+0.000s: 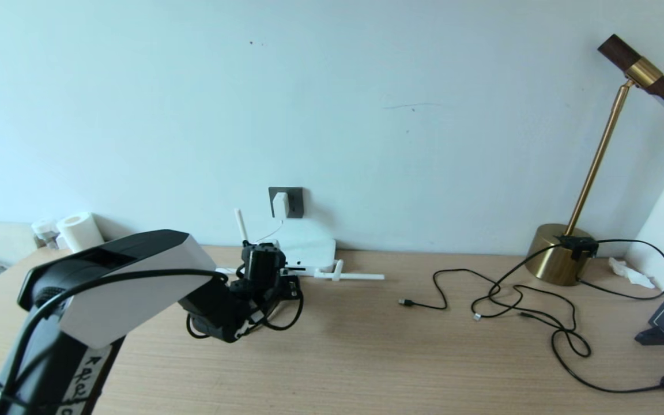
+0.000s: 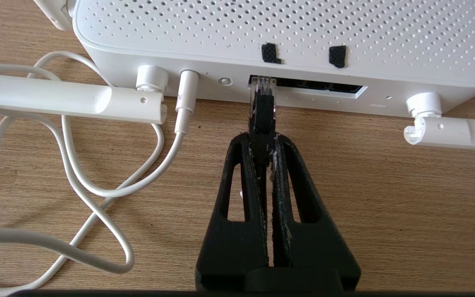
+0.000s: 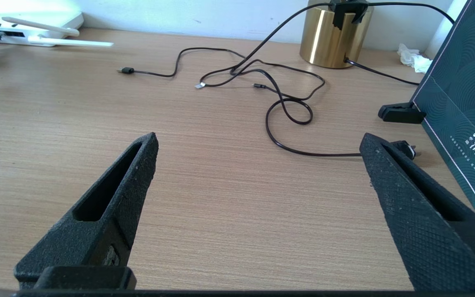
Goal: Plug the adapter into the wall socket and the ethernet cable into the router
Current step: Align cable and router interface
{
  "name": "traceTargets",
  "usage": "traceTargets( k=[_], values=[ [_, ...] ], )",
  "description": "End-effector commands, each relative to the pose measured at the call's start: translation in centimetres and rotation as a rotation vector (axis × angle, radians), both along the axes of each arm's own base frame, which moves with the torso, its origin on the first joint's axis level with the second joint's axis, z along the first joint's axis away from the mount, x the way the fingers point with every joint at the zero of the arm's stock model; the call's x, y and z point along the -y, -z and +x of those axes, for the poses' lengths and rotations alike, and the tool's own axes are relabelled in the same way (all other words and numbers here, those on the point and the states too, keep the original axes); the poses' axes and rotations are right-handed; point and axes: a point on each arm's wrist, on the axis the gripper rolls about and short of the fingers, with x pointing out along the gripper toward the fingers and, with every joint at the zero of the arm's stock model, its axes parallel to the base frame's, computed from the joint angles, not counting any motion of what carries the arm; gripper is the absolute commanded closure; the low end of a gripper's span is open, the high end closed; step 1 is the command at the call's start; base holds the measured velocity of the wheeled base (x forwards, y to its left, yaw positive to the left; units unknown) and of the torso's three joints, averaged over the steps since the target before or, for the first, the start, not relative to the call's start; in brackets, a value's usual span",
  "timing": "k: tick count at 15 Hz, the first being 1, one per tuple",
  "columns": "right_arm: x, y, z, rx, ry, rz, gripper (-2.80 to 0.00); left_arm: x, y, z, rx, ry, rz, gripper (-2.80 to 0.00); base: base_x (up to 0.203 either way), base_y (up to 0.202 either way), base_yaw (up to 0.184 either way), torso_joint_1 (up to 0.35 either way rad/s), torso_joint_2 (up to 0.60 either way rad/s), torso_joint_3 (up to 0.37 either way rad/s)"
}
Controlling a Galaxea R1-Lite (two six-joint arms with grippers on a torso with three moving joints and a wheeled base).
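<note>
left gripper (image 2: 262, 140): at the router's port edge, jaws pressed together on the black boot of the ethernet cable (image 2: 262, 111); the clear clip plug sticks out ahead of the fingertips.
ethernet cable, rest: cannot be made out in the head view (image 1: 286, 314).
router (image 2: 287, 37): flat on the desk against the wall; white power cord (image 2: 186, 99) already seated beside an antenna hinge.
port slot (image 2: 316, 86): dark opening; plug tip sits at its near end, touching or just entering. How far in, I cannot tell.
adapter (image 1: 280, 204): sits in the wall socket (image 1: 294, 202), so that half of the task reads as done.
step in hand: seating the ethernet plug.
next move (judgement): straight push along the plug's axis, kept level and square to the slot; then release.
black USB leads (image 1: 482, 300): loose, mid-desk, not involved.
right gripper (image 3: 258, 165): parked well above the desk, fingers spread wide, holding nothing.
</note>
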Motion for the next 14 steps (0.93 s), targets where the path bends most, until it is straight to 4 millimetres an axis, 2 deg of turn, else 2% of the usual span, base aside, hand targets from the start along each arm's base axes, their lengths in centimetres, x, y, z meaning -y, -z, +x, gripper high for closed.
traceTargets(
  k=[1,14],
  values=[
    [0.0,0.0,0.01,-0.002,-0.001,-0.001,-2.8,-0.02,-0.52,-0.02,0.015,-0.002,-0.006,0.0,0.0,0.0,0.0,0.0,0.0,0.0],
    [0.0,0.0,0.01,-0.002,-0.001,-0.001,-2.8,-0.08,-0.4,-0.37,0.004,-0.001,0.0,0.0,0.0,0.0,0.0,0.0,0.0,0.0]
  ],
)
